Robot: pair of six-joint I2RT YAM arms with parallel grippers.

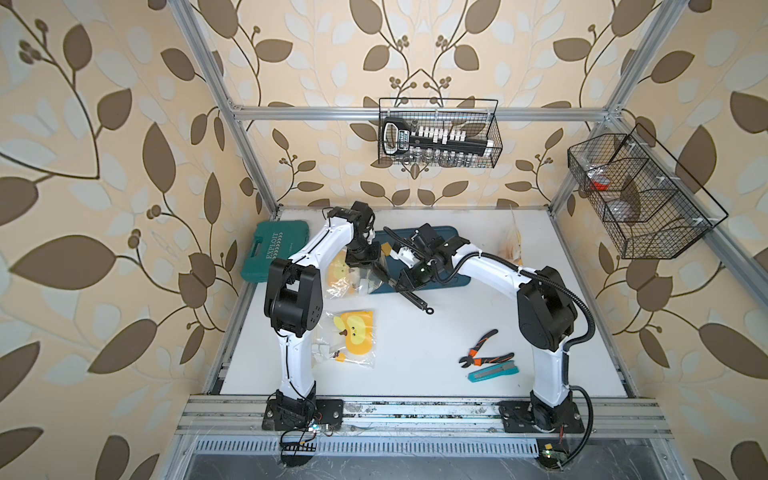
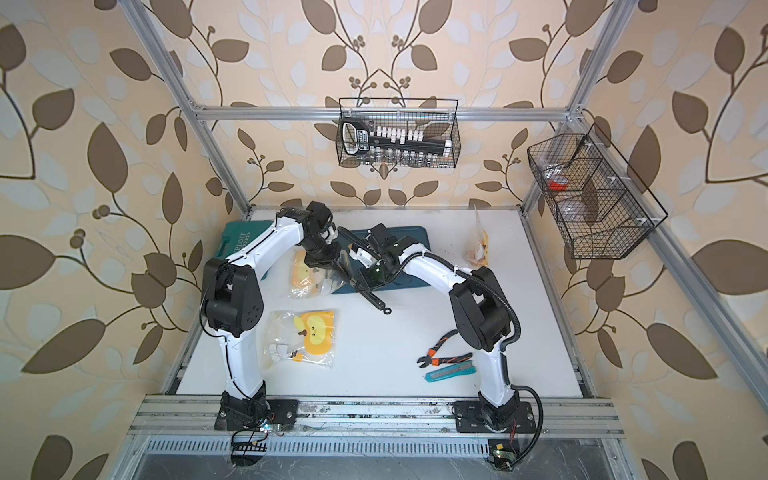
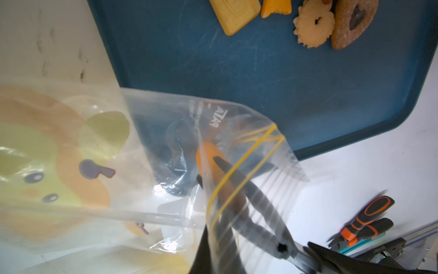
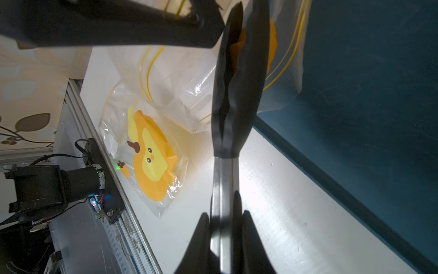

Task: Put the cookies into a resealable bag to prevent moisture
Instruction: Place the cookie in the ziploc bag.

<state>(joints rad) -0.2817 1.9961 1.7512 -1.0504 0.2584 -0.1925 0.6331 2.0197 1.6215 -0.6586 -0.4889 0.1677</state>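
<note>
Take the surface (image 1: 415, 332) as a dial with six o'clock at the arm bases. The near half holds only bystanders: a knife (image 1: 493, 371) and pliers (image 1: 486, 352) at about five o'clock, and a spare bag (image 1: 353, 338) lying flat at about eight. All are well apart from the work.

Further in, toward ten o'clock of centre, is the bag (image 3: 225, 118) being filled. The left fingers (image 3: 200, 258) are pressed together on its lip beside the yellow zip lines, lifting that edge. I judge this props the mouth open, since limp plastic would otherwise lie shut. The right fingers (image 4: 199, 242) are clamped on the metal handles of the tongs (image 4: 237, 106), squeezing them so the black tips pinch one orange cookie (image 3: 205, 155). Tips and cookie are past the zip lines, inside the mouth. The tongs probably serve to reach in without the wider arm crowding the opening.

Farthest, at twelve o'clock, is the tray (image 3: 237, 83). It lies just beside the bag, whose lifted mouth overlaps its edge in the left wrist view, so each trip is short. The cookies (image 3: 312, 26) on it are a yellow square, an orange piece, a flower and a brown round, clustered together. A tool case (image 1: 278, 249) rests at ten o'clock by the edge.
</note>
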